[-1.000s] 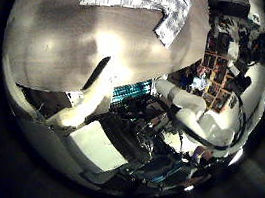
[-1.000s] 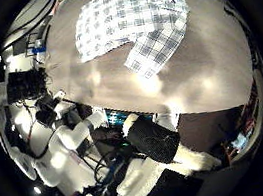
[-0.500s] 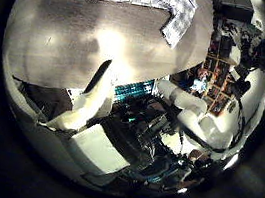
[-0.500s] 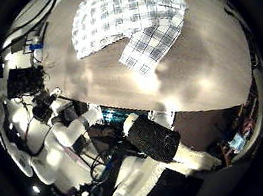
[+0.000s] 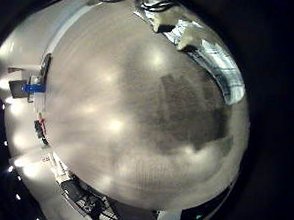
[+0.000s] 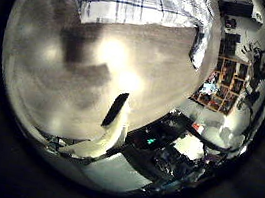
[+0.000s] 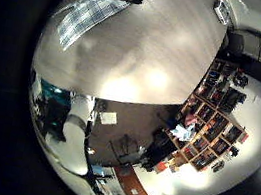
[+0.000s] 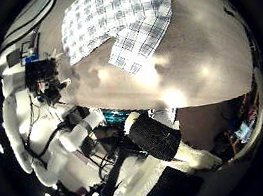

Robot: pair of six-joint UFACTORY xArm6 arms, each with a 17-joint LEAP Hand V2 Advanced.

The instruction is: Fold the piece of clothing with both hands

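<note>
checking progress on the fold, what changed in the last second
Both palm views have shifted, so the hands have moved; the shirt now fills more of the left thumb-side view, which suggests the left hand came closer to it. Neither hand has taken hold of it. The shirt lies spread on the table as before, one sleeve across it, not yet folded.

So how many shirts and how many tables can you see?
Plaid shirt: 1
Table: 1
Total: 2

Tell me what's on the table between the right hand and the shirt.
Nothing: bare table lies between the palm and the shirt in the right thumb side palm view.
</note>
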